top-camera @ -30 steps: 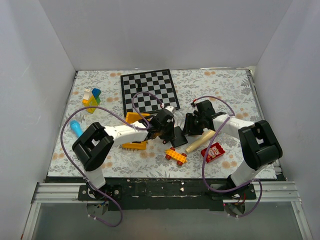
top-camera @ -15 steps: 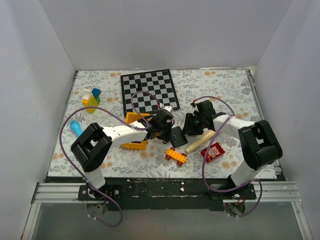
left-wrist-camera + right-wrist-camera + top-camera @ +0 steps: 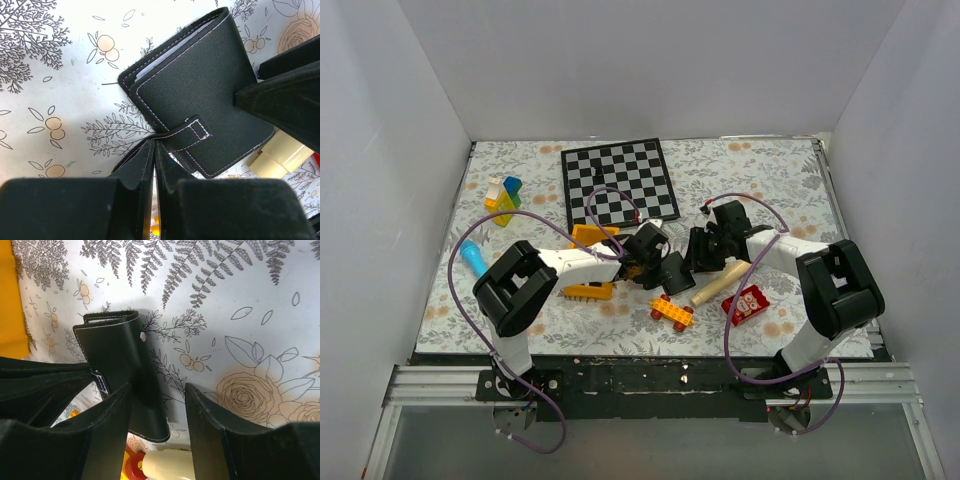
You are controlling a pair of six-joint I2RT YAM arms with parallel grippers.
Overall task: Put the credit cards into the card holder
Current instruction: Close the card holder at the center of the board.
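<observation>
At the far left of the flowered worktop (image 3: 780, 180) you have a blue tube (image 3: 472, 257), and farther back a small stack of coloured blocks (image 3: 503, 194). To the right of those, a chessboard (image 3: 618, 180) lies at the far middle. Nearer you are an orange piece (image 3: 592, 235) and an orange comb-like piece (image 3: 588, 291). Your left gripper (image 3: 154, 147) comes next, near the centre. Its jaws are pressed together at the near-left edge of the card holder (image 3: 195, 95), right where the strap ends. You cannot tell whether the strap is actually pinched between them. The card holder sits at the middle of the worktop between your two grippers. It is folded shut with the strap sticking out past its left edge, and pale edges show inside the fold at its far side. Your right gripper (image 3: 159, 390) meets it from the right with its jaws spread wide across one end. One finger lies against the leather, and a gap shows between the other finger and the holder, so it is not clamped. Just near of the holder stands a yellow toy car (image 3: 672, 311). To its right lie a wooden peg (image 3: 716, 284) and then a red box (image 3: 747, 303).
</observation>
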